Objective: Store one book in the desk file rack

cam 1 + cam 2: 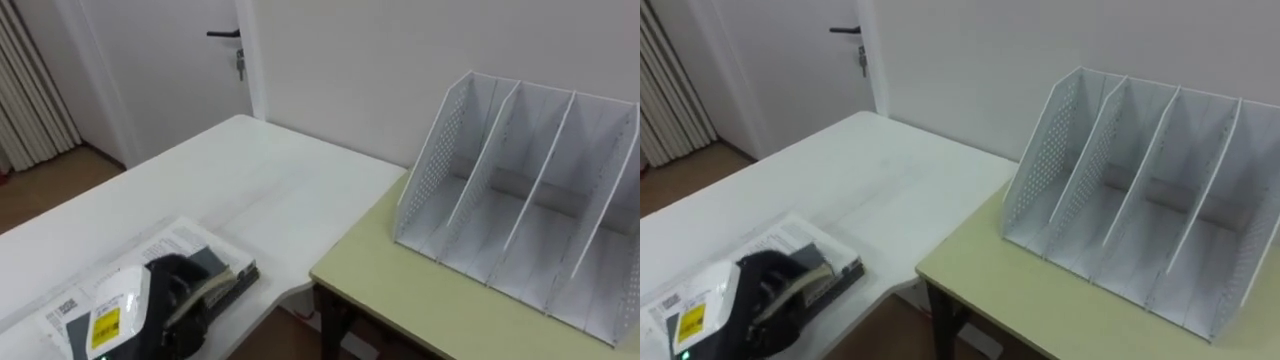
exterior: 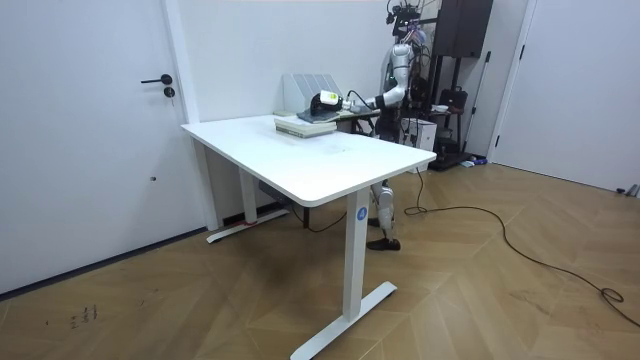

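Note:
A book with a white printed cover lies flat at the near edge of the white table. My left hand rests on its near side, dark fingers closed on a dark grey book lying on top of it. The white desk file rack stands upright on the yellow-green desk to the right, its several slots open towards me and holding nothing. In the room view I stand behind the table's far end, with that hand reaching over the books in front of the rack.
The white table stands right up against the yellow-green desk. A white door with a dark handle is at the back left, with a curtain further left. A dark shelf unit stands behind me.

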Robot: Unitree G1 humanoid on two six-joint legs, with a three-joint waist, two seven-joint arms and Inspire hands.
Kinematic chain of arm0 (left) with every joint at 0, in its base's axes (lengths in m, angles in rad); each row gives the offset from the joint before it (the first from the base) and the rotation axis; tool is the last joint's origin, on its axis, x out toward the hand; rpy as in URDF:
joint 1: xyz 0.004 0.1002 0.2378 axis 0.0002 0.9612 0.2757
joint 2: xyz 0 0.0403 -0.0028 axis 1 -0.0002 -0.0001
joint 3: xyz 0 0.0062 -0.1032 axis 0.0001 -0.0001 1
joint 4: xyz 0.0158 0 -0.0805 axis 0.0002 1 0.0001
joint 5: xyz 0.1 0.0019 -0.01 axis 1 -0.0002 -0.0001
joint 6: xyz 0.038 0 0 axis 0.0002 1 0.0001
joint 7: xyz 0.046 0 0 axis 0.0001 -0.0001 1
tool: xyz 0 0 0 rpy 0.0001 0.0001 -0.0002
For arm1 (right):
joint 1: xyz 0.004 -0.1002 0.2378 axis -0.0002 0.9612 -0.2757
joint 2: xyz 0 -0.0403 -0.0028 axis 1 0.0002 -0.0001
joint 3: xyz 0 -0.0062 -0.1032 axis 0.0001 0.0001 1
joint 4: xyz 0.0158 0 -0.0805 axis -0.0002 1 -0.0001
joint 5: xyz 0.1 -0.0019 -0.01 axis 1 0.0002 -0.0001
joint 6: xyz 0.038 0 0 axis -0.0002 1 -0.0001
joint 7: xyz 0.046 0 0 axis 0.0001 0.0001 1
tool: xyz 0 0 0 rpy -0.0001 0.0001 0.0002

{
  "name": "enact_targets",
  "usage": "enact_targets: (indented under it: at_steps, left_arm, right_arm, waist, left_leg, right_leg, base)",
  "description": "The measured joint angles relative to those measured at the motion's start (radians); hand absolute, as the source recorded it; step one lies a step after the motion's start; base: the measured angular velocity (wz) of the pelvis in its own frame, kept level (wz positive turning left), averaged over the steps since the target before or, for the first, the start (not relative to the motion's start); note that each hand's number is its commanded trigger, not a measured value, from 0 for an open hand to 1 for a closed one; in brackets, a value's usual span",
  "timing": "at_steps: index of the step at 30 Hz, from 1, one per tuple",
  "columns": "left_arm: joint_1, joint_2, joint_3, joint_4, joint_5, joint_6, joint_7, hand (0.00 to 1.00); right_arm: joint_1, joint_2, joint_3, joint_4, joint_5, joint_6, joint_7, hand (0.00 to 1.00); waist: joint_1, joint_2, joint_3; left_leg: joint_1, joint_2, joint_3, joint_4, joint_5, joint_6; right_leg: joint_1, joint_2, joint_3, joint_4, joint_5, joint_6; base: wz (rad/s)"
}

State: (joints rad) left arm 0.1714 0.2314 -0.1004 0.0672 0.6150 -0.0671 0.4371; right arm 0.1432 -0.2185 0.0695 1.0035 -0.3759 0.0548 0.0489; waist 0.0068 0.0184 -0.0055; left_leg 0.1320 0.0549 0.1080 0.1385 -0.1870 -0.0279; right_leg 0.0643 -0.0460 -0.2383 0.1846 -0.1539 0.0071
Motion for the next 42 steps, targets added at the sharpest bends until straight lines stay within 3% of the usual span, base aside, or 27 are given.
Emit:
enact_targets:
  at_steps: [5, 6, 9, 11, 15, 22, 28, 33, 39, 42]
  left_arm:
    - [-0.002, 0.015, 0.003, -0.109, -0.144, -0.042, -0.093, 1.00]
    - [-0.006, 0.018, 0.007, -0.123, -0.183, -0.054, -0.111, 1.00]
    - [-0.006, 0.019, 0.006, -0.158, -0.255, -0.077, -0.169, 1.00]
    - [-0.006, 0.019, 0.006, -0.200, -0.310, -0.081, -0.196, 1.00]
    - [-0.006, 0.014, 0.005, -0.222, -0.389, -0.124, -0.246, 1.00]
    - [-0.014, 0.012, 0.013, -0.224, -0.524, -0.168, -0.358, 1.00]
    - [-0.020, 0.013, 0.021, -0.223, -0.674, -0.174, -0.442, 1.00]
    - [-0.004, 0.012, 0.025, -0.223, -0.821, -0.162, -0.545, 1.00]
    - [-0.004, 0.014, 0.029, -0.223, -0.931, -0.123, -0.673, 1.00]
    - [-0.005, 0.016, 0.042, -0.223, -0.957, -0.120, -0.719, 1.00]
  right_arm:
    - [-0.001, -0.017, 0.026, -0.133, -0.021, -0.027, 0.043, 0.00]
    - [-0.001, -0.013, 0.027, -0.188, -0.019, -0.058, 0.053, 0.00]
    - [0.007, 0.012, 0.035, -0.326, -0.020, -0.119, 0.077, 0.00]
    - [0.017, 0.024, 0.054, -0.411, -0.020, -0.132, 0.095, 0.00]
    - [0.013, 0.026, 0.070, -0.481, 0.007, -0.178, 0.125, 0.00]
    - [0.019, 0.024, 0.085, -0.605, 0.028, -0.179, 0.219, 0.00]
    - [0.019, 0.016, 0.085, -0.771, 0.202, -0.188, 0.322, 0.00]
    - [0.012, -0.015, 0.038, -0.927, 0.355, -0.186, 0.440, 0.00]
    - [0.011, -0.035, 0.034, -0.941, 0.510, -0.153, 0.577, 0.00]
    - [-0.009, -0.045, 0.030, -0.942, 0.625, -0.147, 0.624, 0.00]
  waist:
    - [0.022, -0.015, 0.0124]
    - [0.024, -0.018, 0.0142]
    - [0.023, -0.016, 0.0114]
    - [0.024, -0.016, 0.0108]
    - [0.025, -0.016, 0.0113]
    - [0.025, -0.013, 0.0166]
    - [0.029, -0.012, 0.0195]
    - [0.032, -0.010, 0.0224]
    - [0.033, -0.020, 0.0190]
    - [0.036, -0.031, 0.0207]
  left_leg:
    - [-0.009, 0.000, 0.002, 0.009, 0.000, 0.000]
    - [-0.009, 0.000, 0.002, 0.012, 0.000, 0.000]
    - [-0.008, 0.000, 0.002, 0.014, 0.000, 0.000]
    - [-0.013, 0.001, 0.003, 0.014, 0.000, 0.000]
    - [-0.001, 0.001, 0.001, 0.014, 0.000, 0.000]
    - [0.001, 0.000, -0.001, 0.012, 0.000, -0.001]
    - [-0.001, -0.001, -0.001, 0.013, 0.000, 0.000]
    - [-0.001, 0.002, -0.003, 0.013, -0.001, 0.000]
    - [-0.006, 0.002, -0.001, 0.013, -0.001, 0.000]
    - [0.003, 0.002, -0.001, 0.014, -0.001, 0.000]
  right_leg:
    - [-0.001, -0.001, -0.012, -0.002, -0.001, 0.001]
    - [0.003, -0.001, -0.015, -0.005, 0.000, 0.001]
    - [0.012, -0.001, -0.021, -0.016, 0.001, 0.001]
    - [0.009, -0.001, -0.027, -0.015, 0.001, 0.001]
    - [0.025, -0.002, -0.022, -0.013, 0.001, 0.001]
    - [0.015, -0.004, -0.011, 0.000, 0.001, 0.001]
    - [0.004, -0.004, -0.006, 0.004, 0.001, 0.002]
    - [0.004, 0.000, -0.006, 0.002, 0.002, -0.001]
    - [0.003, -0.001, -0.005, 0.007, 0.003, -0.002]
    - [0.003, 0.001, 0.015, 0.010, 0.003, -0.002]
  base:
    - [0.08]
    - [0.00]
    - [0.04]
    - [0.08]
    - [0.00]
    - [-0.06]
    - [0.02]
    - [0.00]
    - [-0.01]
    - [-0.18]
